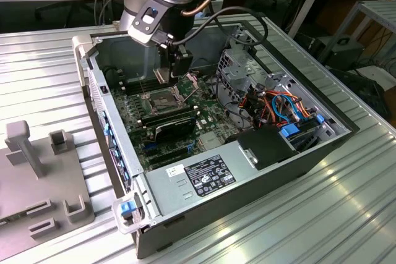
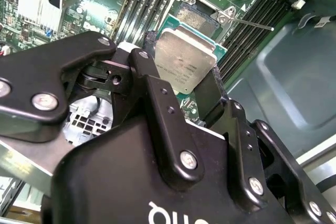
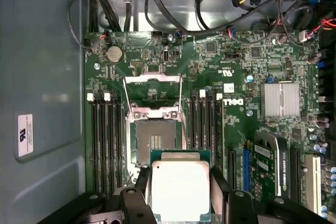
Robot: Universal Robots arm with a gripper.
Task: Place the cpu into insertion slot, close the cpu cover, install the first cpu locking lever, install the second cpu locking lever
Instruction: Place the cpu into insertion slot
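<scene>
My gripper (image 3: 180,195) is shut on the cpu (image 3: 180,190), a flat square chip with a dull silver top on a green edge. Black fingers (image 2: 152,74) press it from two sides. In both wrist views the cpu hangs above the motherboard, just beside the insertion slot (image 3: 156,141), which lies bare with its dark contact field showing. The cpu cover (image 3: 152,79), a thin metal frame, is swung open behind the slot. A thin locking lever (image 2: 252,23) sticks out past the slot's corner. In the exterior view the gripper (image 1: 178,66) hovers over the insertion slot (image 1: 162,99) inside the open computer case.
Long black memory slots (image 3: 105,135) flank the socket on both sides. A silver heatsink (image 3: 282,100) and an expansion card (image 1: 173,125) sit nearby. Cable bundles (image 1: 278,106), a drive cage (image 1: 238,66) and the power supply (image 1: 204,177) fill the case. A grey fixture (image 1: 37,177) lies on the exterior view's left.
</scene>
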